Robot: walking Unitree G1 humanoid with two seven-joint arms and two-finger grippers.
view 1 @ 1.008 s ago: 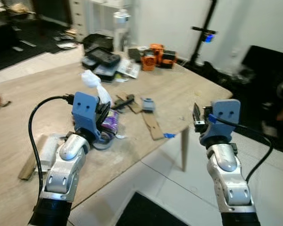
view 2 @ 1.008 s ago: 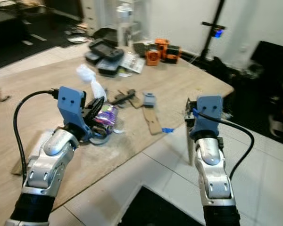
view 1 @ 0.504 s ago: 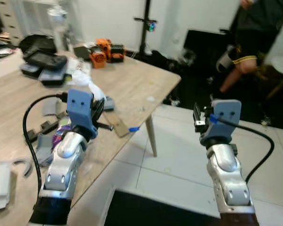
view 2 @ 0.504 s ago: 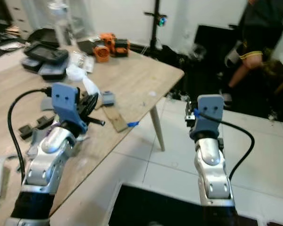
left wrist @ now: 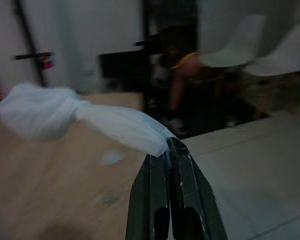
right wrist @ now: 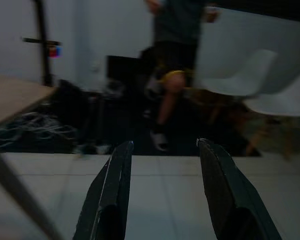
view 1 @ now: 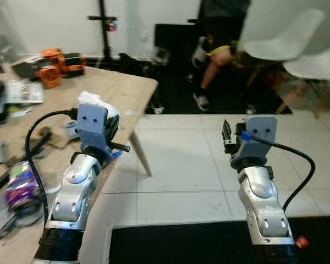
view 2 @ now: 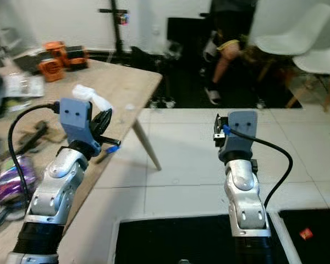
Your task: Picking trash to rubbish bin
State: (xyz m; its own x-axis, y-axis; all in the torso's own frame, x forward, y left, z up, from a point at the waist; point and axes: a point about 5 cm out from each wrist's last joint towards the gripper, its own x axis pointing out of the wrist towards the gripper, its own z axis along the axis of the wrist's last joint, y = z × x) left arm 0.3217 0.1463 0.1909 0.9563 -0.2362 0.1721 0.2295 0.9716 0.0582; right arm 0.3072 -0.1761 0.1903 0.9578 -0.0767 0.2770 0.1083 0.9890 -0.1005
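My left gripper [left wrist: 167,146] is shut on a twisted end of a crumpled white plastic bag [left wrist: 65,117]. In the left eye view it is raised over the table's near corner, and the white bag [view 1: 93,100] bulges out behind its blue mount. My right gripper [right wrist: 163,144] is open with nothing between its fingers. It is held up over the tiled floor [view 1: 226,135], well right of the table.
The wooden table [view 1: 129,88] on the left carries a purple can [view 1: 19,187], orange tools [view 1: 49,60] and clutter. A person [view 1: 220,33] sits by white chairs [view 1: 280,38] at the back. A black mat [view 1: 181,242] lies on the floor below, with a small red scrap [view 1: 301,241].
The view has swung to the right, so the table has slid to the left, with the person and chairs now in sight. My left gripper still holds the white bag.
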